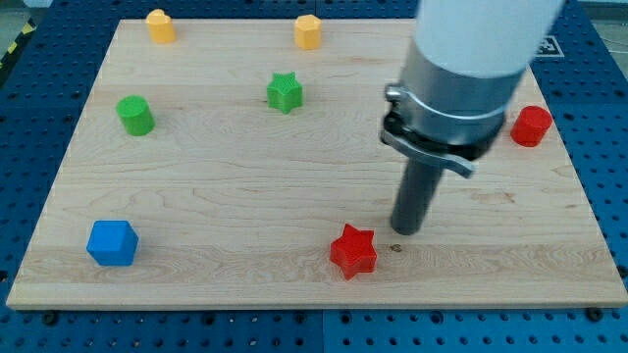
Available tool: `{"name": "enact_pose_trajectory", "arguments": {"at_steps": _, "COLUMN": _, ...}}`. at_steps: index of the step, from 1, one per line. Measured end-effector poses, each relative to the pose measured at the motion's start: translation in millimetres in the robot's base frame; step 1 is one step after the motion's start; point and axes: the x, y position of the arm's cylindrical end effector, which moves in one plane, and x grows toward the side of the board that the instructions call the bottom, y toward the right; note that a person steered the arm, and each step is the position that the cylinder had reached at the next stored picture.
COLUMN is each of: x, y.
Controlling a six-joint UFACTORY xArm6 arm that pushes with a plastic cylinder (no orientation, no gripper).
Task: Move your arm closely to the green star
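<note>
the wooden tabletop [245, 196] fills most of the view, lying on a blue perforated base [599, 127]. the arm comes down from the view's top right as a white and grey cylinder and ends in a straight dark rod. this end effector has nothing that opens or closes and holds nothing; its tip [405, 231] rests on the tabletop in the lower right part of the board.

the green star [285, 92] lies in the upper middle of the board, well apart from the tip, up and toward the view's left of it. bare wood lies between the two, and nothing touches the star.

the block nearest the tip is the red star [353, 251], just beside it toward the view's lower left, with a narrow gap showing between them. a red cylinder [531, 126] stands near the board's right edge, up and to the right of the rod, partly beside the arm's grey body.

a green cylinder [135, 115] stands toward the view's left, at about the height of the green star but well apart from it. a blue cube [111, 242] sits near the lower left corner. along the top edge are two yellow-orange blocks: a yellow block [160, 25] at the upper left, and an orange block [308, 31] just above and to the right of the green star, both with faceted tops whose exact shape cannot be made out.
</note>
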Motion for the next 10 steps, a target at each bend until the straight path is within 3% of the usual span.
{"name": "enact_pose_trajectory", "arguments": {"at_steps": 1, "x": -16.5, "y": -30.7}}
{"name": "enact_pose_trajectory", "arguments": {"at_steps": 4, "x": -22.9, "y": -46.4}}
{"name": "enact_pose_trajectory", "arguments": {"at_steps": 8, "x": -73.2, "y": -115.8}}
{"name": "enact_pose_trajectory", "arguments": {"at_steps": 10, "x": -76.1, "y": -115.9}}
